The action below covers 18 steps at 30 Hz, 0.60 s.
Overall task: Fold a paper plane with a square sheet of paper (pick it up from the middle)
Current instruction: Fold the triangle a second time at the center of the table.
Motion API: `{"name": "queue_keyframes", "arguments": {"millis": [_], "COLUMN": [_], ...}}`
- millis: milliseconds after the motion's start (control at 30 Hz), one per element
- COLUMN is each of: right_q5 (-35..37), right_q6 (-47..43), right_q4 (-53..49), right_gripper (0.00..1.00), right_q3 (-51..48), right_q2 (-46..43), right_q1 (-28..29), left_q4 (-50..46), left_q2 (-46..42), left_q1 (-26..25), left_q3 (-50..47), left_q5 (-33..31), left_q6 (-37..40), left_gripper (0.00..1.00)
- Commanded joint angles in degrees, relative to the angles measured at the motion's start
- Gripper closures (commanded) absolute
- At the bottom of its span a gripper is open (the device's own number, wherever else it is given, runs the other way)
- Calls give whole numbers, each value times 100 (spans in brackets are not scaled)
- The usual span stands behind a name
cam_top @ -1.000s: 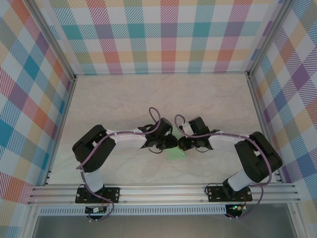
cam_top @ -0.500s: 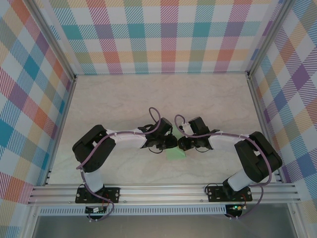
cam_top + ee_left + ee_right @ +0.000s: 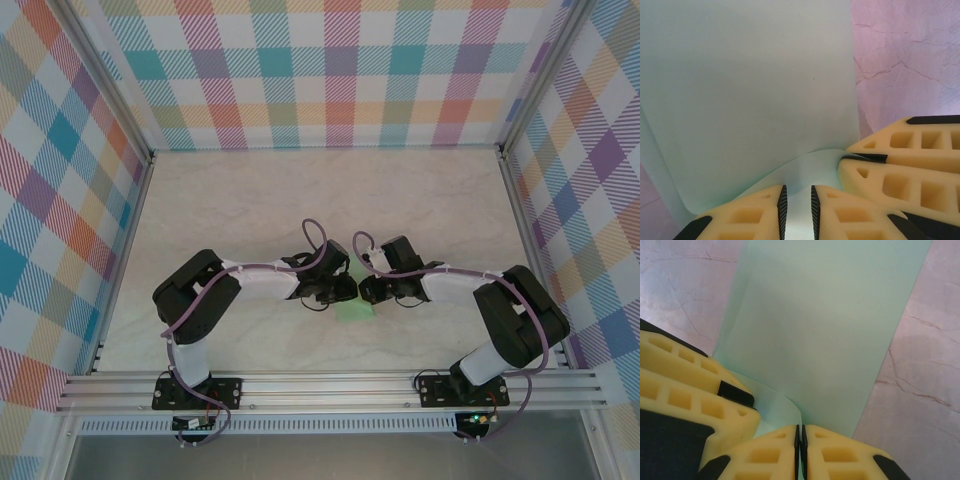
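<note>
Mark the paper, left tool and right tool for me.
paper (image 3: 750,85), left wrist view, on its broad flat face.
left tool (image 3: 797,202), left wrist view, gap between its fingertips.
right tool (image 3: 800,434), right wrist view, seam between its closed fingertips.

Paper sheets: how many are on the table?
1. The pale green paper lies at the near middle of the table, between the left fingers and right fingers. The arms may hide others.

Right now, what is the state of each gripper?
Left gripper: jaws slightly apart over the paper plane; grip cannot be told.
Right gripper: shut on the paper plane.
</note>
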Motion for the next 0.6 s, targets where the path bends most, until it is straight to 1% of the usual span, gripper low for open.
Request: {"name": "queue_keyframes", "arguments": {"millis": [0,100,200,267,333,400,467,533,567], "right_q5": [-163,-131,7,115,202,172,-119,-409,-581], "right_q6": [33,52,163,315,536,872,1190,1511,1613], "right_q4": [-128,-317,-590,-839,-1139,-1417,-1657,-1899,-1936], "right_gripper": [84,81,69,63,62,65,72,81,84], "right_q3": [30,98,142,180,206,217,219,207,207], "right_q2": [-176,-344,-690,-1027,-1379,-1603,-1711,-1726,-1725], "right_q1": [-4,-9,-10,-8,-25,-34,-35,-35,-35], "left_q4": [-9,5,-19,-30,-39,-39,-10,-15,-17], "left_q2": [117,92,70,70,73,91,92,80,73], "left_q1": [-116,-114,-120,-114,-120,-115,-114,-114,-114], "left_q3": [43,24,44,45,42,41,38,37,39], "left_q5": [-58,-44,-8,3,8,32,51,60,60], "left_q6": [-82,-79,-28,-10,-7,7,4,5,17], "left_gripper": [78,78,78,78,78,78,78,78,78]}}
